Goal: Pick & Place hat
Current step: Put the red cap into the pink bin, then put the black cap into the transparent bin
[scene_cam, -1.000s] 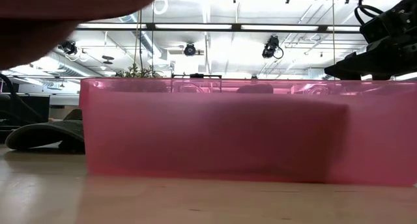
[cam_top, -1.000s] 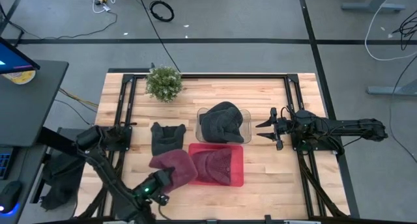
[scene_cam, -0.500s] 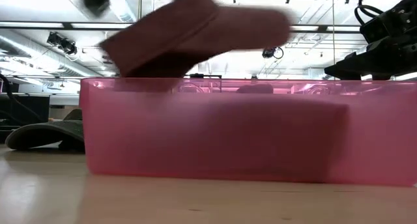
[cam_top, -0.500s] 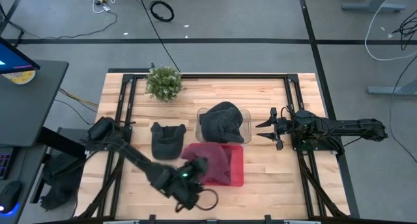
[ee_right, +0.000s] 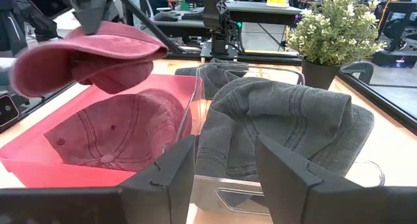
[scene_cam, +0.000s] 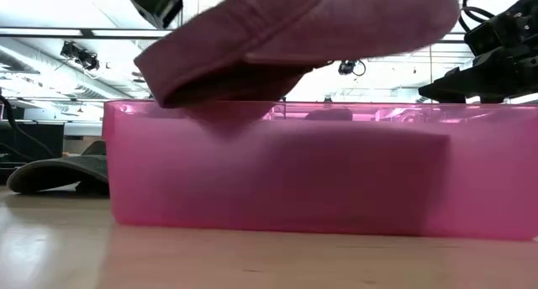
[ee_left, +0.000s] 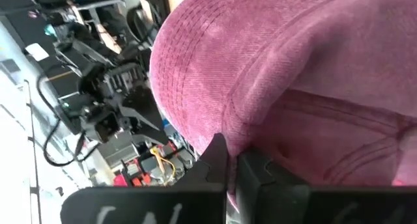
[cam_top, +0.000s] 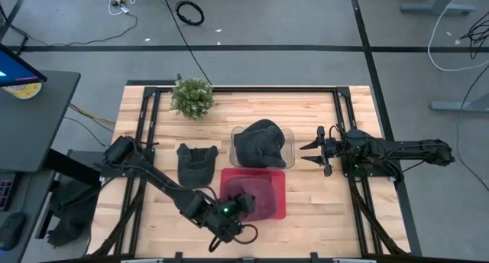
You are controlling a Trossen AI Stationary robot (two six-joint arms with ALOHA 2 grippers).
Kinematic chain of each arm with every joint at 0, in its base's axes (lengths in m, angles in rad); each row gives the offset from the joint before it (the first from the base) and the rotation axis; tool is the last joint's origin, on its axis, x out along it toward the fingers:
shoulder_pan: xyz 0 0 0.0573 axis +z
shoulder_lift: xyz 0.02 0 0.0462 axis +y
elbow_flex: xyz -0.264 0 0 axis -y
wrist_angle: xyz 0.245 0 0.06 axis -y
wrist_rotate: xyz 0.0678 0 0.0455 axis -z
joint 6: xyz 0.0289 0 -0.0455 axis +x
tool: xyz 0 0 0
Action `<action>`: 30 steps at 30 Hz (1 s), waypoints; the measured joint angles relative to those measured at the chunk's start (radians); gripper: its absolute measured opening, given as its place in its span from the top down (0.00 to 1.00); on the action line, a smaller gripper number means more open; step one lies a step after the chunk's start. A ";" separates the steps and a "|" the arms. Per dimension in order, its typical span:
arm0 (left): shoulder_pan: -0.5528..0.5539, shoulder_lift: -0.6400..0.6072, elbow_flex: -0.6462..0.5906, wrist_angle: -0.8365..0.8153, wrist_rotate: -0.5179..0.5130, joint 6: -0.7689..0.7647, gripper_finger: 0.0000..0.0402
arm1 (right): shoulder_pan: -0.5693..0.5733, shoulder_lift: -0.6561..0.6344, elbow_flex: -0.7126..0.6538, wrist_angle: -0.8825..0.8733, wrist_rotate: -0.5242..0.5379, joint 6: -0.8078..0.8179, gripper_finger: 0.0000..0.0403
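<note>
A maroon hat (scene_cam: 294,37) hangs tilted over the red bin (scene_cam: 319,167) with my left gripper (cam_top: 235,206) shut on it. The right wrist view shows it above a second maroon hat (ee_right: 117,136), which lies crown up on the bin's floor. A dark grey hat (cam_top: 260,144) fills the clear bin (ee_right: 215,74) behind. Another dark hat (cam_top: 195,162) lies flat on the table left of the bins. My right gripper (cam_top: 306,153) waits open at the table's right side, level with the clear bin. My left gripper pinches a fold at the maroon hat's edge (ee_left: 242,129) between its two shut fingers. It comes from the table's near left side, slanting slightly down. The hat is lifted clear and tilted, its lower end (scene_cam: 181,91) about level with the bin's rim.
A potted plant (cam_top: 192,97) stands at the far left of the table. Black rails run along the table's left and right sides. Bare wood lies near the front edge, right of the red bin.
My left gripper has swung from the near left part of the table toward the right and rolled at the wrist. It carried the maroon hat from beside the red bin's left wall to above the bin. The hat stays lifted.
</note>
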 joint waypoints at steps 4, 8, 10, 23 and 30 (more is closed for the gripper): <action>0.041 0.000 0.000 -0.004 0.005 0.007 0.99 | 0.000 0.000 0.000 0.000 0.000 0.000 0.59; 0.093 0.000 0.000 -0.029 0.080 0.002 0.99 | 0.000 0.000 0.000 0.000 0.000 0.000 0.59; 0.112 0.000 0.000 -0.039 0.105 0.006 0.99 | 0.000 0.000 0.000 0.000 0.000 0.000 0.59; 0.150 0.000 0.001 -0.042 0.161 -0.035 0.76 | 0.000 0.000 0.000 0.000 0.000 0.000 0.59; 0.148 0.000 0.001 -0.046 0.024 -0.126 0.54 | 0.000 0.000 0.000 0.000 0.000 0.000 0.59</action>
